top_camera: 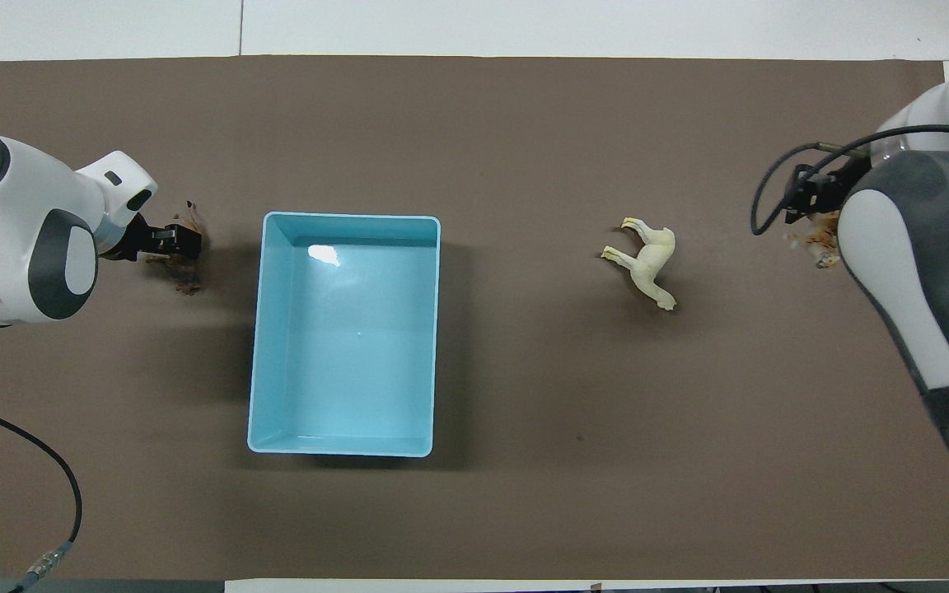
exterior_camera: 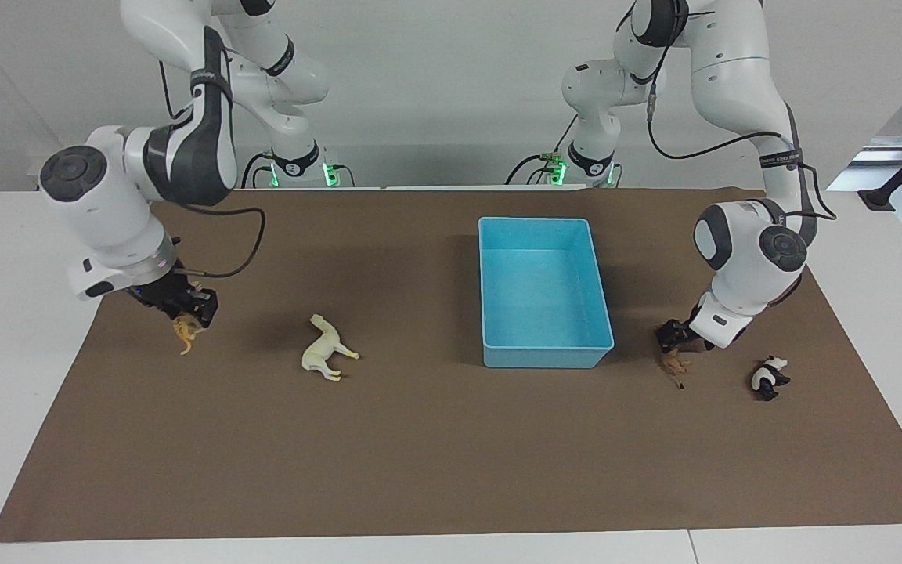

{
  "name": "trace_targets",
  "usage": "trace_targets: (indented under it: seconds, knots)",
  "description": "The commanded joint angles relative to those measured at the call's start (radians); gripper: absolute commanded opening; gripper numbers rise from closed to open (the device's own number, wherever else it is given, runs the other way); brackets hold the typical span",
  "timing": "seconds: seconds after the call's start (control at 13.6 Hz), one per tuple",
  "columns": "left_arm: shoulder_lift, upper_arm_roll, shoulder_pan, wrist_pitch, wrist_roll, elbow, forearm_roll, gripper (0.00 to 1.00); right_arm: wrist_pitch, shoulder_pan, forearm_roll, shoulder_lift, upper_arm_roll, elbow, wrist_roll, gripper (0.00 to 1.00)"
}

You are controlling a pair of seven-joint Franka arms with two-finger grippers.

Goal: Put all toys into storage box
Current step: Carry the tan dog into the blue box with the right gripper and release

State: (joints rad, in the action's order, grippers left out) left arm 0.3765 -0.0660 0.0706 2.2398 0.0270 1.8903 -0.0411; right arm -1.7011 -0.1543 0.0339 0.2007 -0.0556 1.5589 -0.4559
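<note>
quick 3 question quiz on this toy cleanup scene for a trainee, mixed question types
1. True or false: a toy already lies in the storage box.
2. Which toy is the right gripper shut on? A tiger, B panda, C lion.
3. Fill in: the open left gripper is down at the lion; the toy beside the lion, toward the left arm's end of the table, is the ___.
Key: 1 false; 2 A; 3 panda.

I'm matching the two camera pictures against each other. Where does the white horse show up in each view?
Facing view: the horse lies on the mat, toward the right arm's end.
Overhead view: the horse lies on the same end.
Shared landmark: the blue box, empty in both views.
</note>
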Motion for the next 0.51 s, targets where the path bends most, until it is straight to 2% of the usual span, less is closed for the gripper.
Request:
trace_targets:
  seconds: [0.0,0.15,0.22,0.29,0.44]
  knots:
    - [-0.021,0.006,-0.006,0.012,-0.024,0.049,-0.022,0.98,0.072,-0.213,-0.012,0.031,-0.003,-0.130,-0.342,0.00]
    - [-0.021,0.006,-0.014,0.012,-0.029,0.052,-0.022,0.86,0.002,-0.376,-0.066,0.036,-0.003,-0.145,-0.606,0.00]
    - [-0.022,0.006,-0.020,0.012,-0.032,0.055,-0.022,0.84,-0.050,-0.427,-0.101,0.036,-0.003,-0.145,-0.678,0.00]
    - [-0.022,0.006,-0.020,0.014,-0.054,0.058,-0.022,0.77,-0.101,-0.486,-0.106,0.042,-0.003,-0.145,-0.720,0.00]
    - [-0.022,0.006,-0.029,0.012,-0.065,0.056,-0.022,0.54,-0.165,-0.604,-0.101,0.098,-0.003,-0.143,-0.804,0.00]
